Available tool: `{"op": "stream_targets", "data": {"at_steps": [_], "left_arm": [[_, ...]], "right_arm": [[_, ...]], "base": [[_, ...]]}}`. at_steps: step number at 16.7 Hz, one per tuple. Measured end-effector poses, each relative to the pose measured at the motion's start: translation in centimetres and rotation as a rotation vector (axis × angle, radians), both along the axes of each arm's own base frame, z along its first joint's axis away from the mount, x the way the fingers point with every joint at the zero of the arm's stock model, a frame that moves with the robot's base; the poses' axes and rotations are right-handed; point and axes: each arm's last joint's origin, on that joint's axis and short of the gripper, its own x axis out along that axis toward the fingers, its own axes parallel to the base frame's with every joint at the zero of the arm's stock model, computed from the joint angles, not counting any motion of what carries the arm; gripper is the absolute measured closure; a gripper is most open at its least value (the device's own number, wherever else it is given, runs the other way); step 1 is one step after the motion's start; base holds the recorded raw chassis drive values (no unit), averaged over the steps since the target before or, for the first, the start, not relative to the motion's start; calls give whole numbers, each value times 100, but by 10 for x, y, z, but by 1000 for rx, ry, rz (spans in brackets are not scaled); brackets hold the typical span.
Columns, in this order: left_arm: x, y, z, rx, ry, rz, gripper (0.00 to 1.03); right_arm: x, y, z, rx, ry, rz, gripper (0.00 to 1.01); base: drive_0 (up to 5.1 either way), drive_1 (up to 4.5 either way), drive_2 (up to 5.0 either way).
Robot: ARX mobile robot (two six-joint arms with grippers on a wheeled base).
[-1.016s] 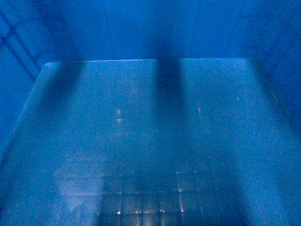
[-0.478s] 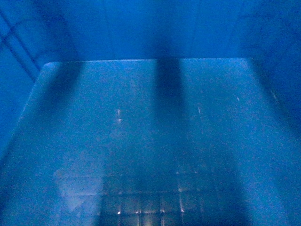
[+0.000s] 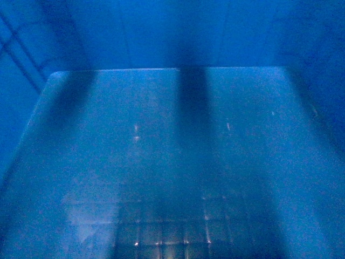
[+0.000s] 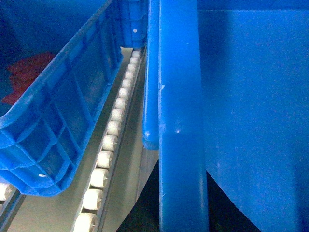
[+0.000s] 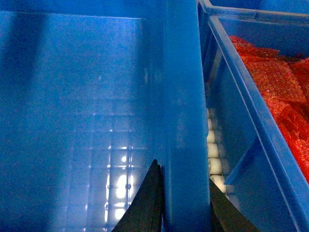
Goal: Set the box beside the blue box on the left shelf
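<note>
Our box [image 3: 172, 162] fills the head view: bright blue plastic, smooth walls, a faint grid in its glossy floor. No writing shows on it. It sits over the shelf [image 4: 108, 140] of white rollers, between a ribbed blue bin [image 4: 58, 121] and another bin [image 5: 256, 121] holding red packets [image 5: 285, 92]. Our right gripper [image 5: 181, 203] is clamped on its thick rim; the left gripper's state we cannot tell.

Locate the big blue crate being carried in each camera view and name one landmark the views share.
Head: the box fills the frame; only its floor and inner walls show.
Left wrist: its rim runs vertically through the middle, inner wall at right.
Right wrist: its interior fills the left, the right gripper clamping its rim.
Shared landmark: white rollers of the left shelf in both wrist views.
</note>
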Motion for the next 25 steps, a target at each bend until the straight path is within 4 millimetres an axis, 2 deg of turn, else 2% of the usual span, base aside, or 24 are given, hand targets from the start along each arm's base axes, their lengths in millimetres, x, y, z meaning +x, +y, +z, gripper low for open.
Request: {"op": "stream_targets", "data": {"at_steps": [25], "left_arm": [[0, 0, 0, 0, 0, 0, 96]], "right_arm": [[0, 0, 0, 0, 0, 0, 91]], "base": [[0, 0, 0]]}}
